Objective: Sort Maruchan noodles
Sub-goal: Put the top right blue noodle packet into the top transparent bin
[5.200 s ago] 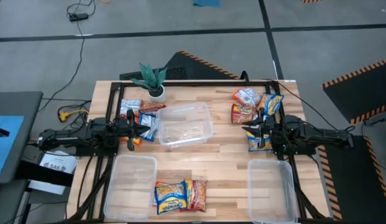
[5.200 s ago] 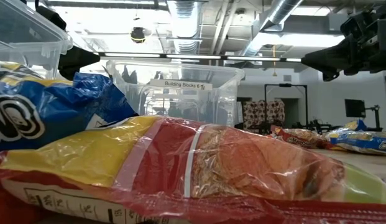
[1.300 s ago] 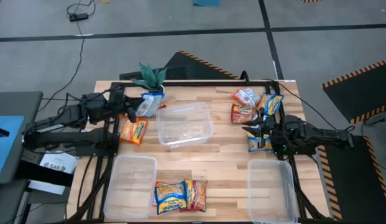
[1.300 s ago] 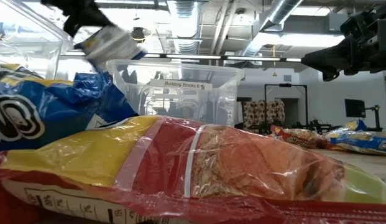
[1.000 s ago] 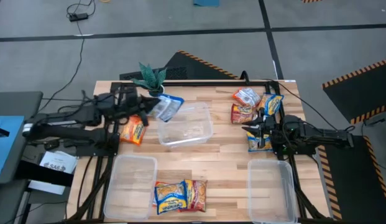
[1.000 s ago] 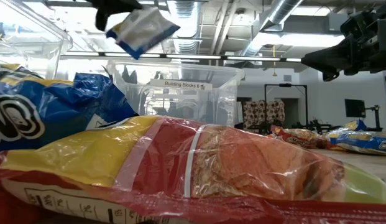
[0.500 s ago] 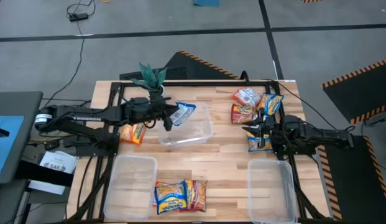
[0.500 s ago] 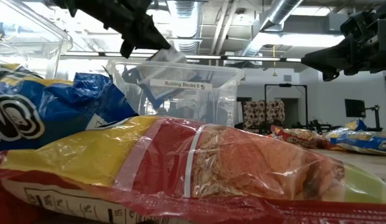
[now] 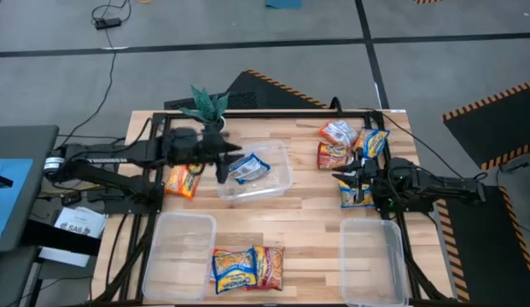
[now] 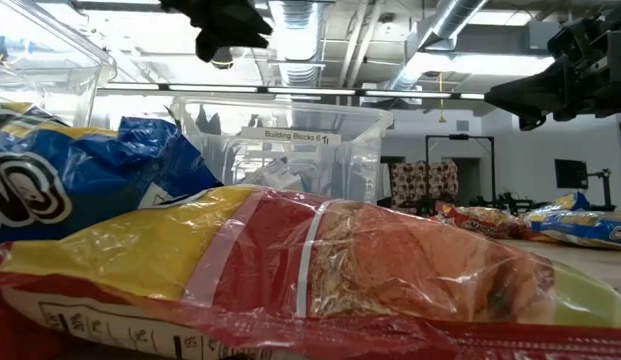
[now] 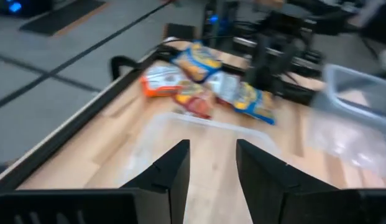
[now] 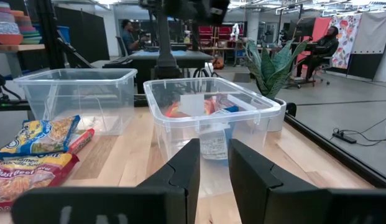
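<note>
Packets of Maruchan noodles lie in several groups on the tabletop [image 9: 307, 200]. We see one blue-and-white packet [image 9: 249, 168] lying inside the middle clear tub [image 9: 282, 175], free of any grip. The left pincer [image 9: 222, 158] hovers over that tub's left rim, just beside the packet, its fingers [image 11: 174, 168] spread with bare wood and the tub edge showing between them in the left wrist view. An orange packet [image 9: 181, 181] lies on the wood to the left of the tub, under the left arm. A potted plant [image 9: 210, 107] stands near the far edge, behind the tub.

At the far right corner we count a cluster of packets [image 9: 343, 141], red-and-white, orange and blue-and-yellow, touching or overlapping one another. The right pincer [image 9: 350, 176] waits just in front of that cluster, above a blue-and-yellow packet [image 9: 357, 194], its fingers [image 12: 183, 165] apart and holding nothing in the right wrist view.

Along the near edge, a blue-and-yellow packet [image 9: 233, 269] and a red-and-yellow packet [image 9: 269, 264] lie side by side, touching, between two more clear tubs: the left tub [image 9: 175, 247] and the right tub [image 9: 374, 260]. In the low view these two near packets fill the foreground, with the middle tub behind them.
</note>
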`<state>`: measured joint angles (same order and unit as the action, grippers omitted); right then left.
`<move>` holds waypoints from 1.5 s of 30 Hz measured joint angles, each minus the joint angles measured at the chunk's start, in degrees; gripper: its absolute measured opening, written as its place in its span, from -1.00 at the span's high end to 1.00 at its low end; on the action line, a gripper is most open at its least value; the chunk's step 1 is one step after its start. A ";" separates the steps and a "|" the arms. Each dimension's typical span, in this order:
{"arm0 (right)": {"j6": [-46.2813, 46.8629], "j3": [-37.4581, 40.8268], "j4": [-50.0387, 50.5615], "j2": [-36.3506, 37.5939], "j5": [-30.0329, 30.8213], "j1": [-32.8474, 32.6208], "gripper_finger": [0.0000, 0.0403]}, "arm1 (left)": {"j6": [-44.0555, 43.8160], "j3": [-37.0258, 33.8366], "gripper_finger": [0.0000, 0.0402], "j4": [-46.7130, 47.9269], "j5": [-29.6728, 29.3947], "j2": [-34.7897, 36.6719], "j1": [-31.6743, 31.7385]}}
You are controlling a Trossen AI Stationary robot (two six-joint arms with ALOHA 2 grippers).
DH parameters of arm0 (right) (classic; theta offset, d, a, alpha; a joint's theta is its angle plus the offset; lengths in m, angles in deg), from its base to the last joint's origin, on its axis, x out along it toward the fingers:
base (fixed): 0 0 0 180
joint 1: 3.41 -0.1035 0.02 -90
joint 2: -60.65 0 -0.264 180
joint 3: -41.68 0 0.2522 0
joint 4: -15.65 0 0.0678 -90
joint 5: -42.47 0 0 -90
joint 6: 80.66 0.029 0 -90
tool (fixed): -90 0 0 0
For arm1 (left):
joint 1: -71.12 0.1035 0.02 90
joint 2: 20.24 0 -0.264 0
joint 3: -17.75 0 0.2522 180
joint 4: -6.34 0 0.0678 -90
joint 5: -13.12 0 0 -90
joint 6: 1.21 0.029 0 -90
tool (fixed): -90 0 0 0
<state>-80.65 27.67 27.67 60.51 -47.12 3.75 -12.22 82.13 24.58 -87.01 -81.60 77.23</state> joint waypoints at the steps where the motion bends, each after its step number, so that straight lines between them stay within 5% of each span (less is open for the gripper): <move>1: 0.00 0.02 0.00 -0.02 0.00 0.00 0.47 | 0.67 -1.67 0.41 -1.48 -0.27 0.87 -1.44; 8: 0.00 0.02 0.00 0.00 -0.02 0.00 0.47 | 4.17 -20.44 0.41 -22.23 -6.54 9.47 -9.40; 15: 0.00 0.00 -0.60 -0.02 -0.07 0.00 0.47 | 10.74 -33.65 0.41 -39.70 6.21 19.87 -10.15; 21: -0.04 0.00 -3.75 -0.04 0.10 0.02 0.47 | 11.27 -37.90 0.41 -40.17 6.21 26.53 -9.91; 27: 17.87 0.02 -18.99 -1.35 12.55 0.15 0.47 | 11.37 -39.52 0.41 -40.07 5.41 29.18 -9.91; 30: 24.34 -0.06 -18.34 -5.01 19.44 0.17 0.46 | 12.03 -39.52 0.41 -40.44 3.10 29.67 -9.89; 37: 29.11 -8.07 -4.48 -19.04 29.41 2.40 0.32 | 12.05 -39.50 0.41 -41.26 1.32 29.65 -9.89; 45: 46.59 -24.26 38.14 -33.71 42.86 8.76 0.15 | 13.58 -39.51 0.41 -41.46 0.30 29.65 -9.89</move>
<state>-34.06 3.42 65.81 26.81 -4.27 12.51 1.36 42.61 -16.88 -86.72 -51.94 67.35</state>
